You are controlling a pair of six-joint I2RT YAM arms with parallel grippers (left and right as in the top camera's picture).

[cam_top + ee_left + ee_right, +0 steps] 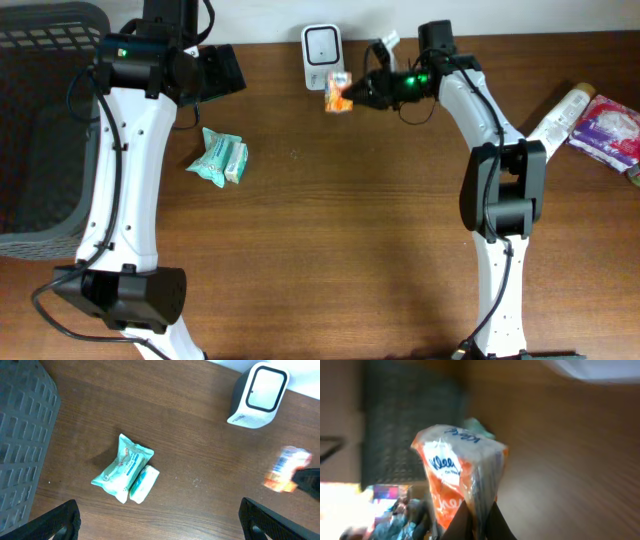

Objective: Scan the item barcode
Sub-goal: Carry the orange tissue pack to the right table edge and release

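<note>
Orange tissue pack pinched by one end in right end effector, scanner close beyond. Likely light, soft, slippery; end-seam hold suits.

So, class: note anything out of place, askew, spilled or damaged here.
Nothing spilled or damaged. The orange tissue pack hangs tilted, pinched by one edge in the right tool beside the scanner; two teal packs lie askew together.

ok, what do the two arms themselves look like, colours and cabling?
The left arm and right arm both have white tubular links between chunky black joint housings, a green light near the wrist, and thin black cables looping by the bases. The left gripper has matte black fingers.
</note>
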